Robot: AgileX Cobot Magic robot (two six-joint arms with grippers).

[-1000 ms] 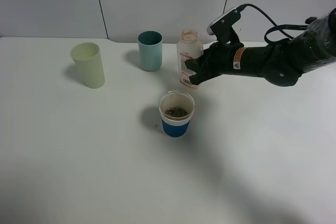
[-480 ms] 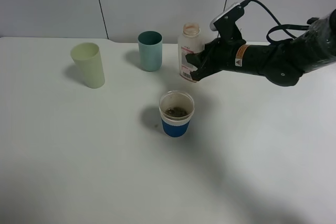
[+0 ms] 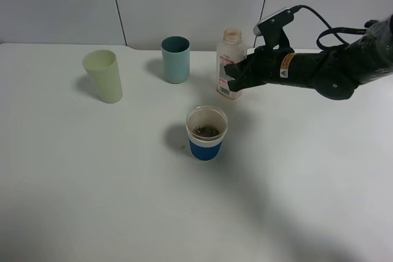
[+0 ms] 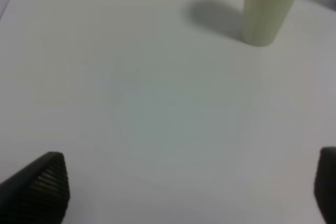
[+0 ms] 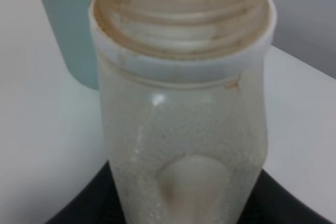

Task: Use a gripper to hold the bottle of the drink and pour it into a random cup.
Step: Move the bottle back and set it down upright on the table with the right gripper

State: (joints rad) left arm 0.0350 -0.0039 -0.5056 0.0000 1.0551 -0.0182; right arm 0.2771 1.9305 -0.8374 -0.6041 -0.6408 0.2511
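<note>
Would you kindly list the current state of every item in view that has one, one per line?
bottle of the drink: upright, uncapped, gripped, looks nearly empty.
right gripper: jaws shut on the bottle's lower body.
left gripper: jaws open, holding nothing.
cup: upright on the table, dark contents at its bottom.
teal tumbler: upright, contents not visible.
pale yellow-green tumbler: upright, contents not visible.
</note>
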